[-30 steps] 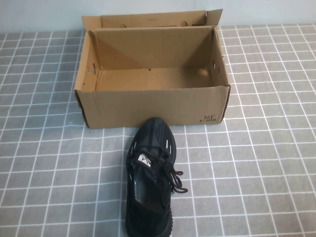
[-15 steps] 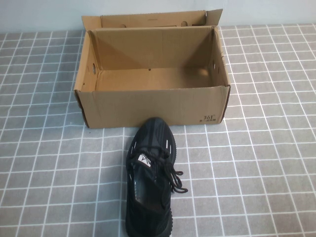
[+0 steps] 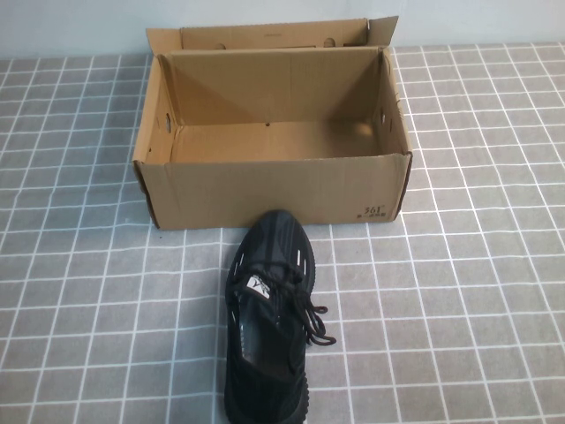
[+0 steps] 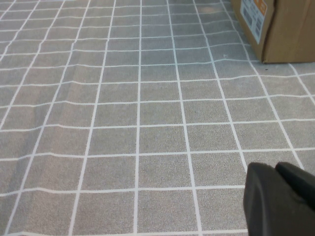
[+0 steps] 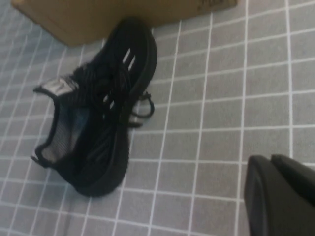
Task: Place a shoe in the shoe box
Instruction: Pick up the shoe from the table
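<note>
shoe box [image 3: 269, 190]: brown cardboard, open, on the far half of the grid-pattern table [image 3: 477, 291]; lid flap folded back on the far side; inside bare; small dark "361" print [image 3: 374, 211] at near-right corner of front wall; side holes on left and right walls.
shoe [image 3: 269, 314]: black knit sneaker, upright on its sole on the table, just near of the box's front wall, toe at or almost touching that wall, cannot tell which; heel toward the near edge; white tongue label up; laces spilling off to the right.
left gripper [image 4: 280, 199]: only dark finger tips seen in left wrist view, over bare table, box corner [image 4: 275, 27] well apart; fingers look pressed together.
right gripper [image 5: 280, 194]: dark finger tips in right wrist view, above table, to the right of the shoe [image 5: 96, 105], apart from it; fingers look together, holding nothing.
high view: neither arm visible.
</note>
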